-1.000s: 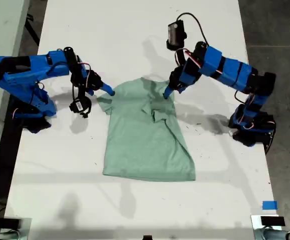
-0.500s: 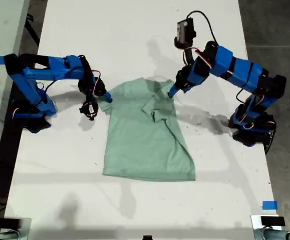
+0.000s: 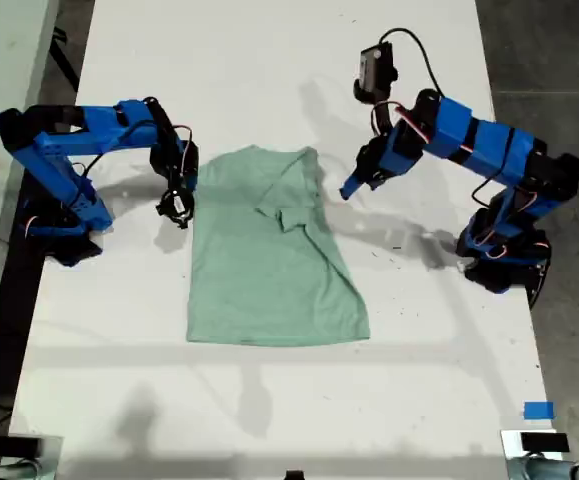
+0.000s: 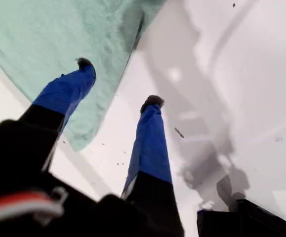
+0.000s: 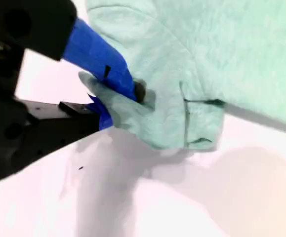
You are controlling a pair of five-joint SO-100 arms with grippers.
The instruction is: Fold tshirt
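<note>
Nearby — tshirt on white table

A long white surface is filling the middle of the exterior view, catching bright overhead light and carrying soft shadows. Grey concrete floor is showing along that view's right. A strip of blue tape is lying near the surface's lower right corner there.

A pale mint-green tshirt lies spread on a long white surface, one sleeve folded over its chest. A blue tape strip marks the surface's edge at the exterior view's lower right.
</note>
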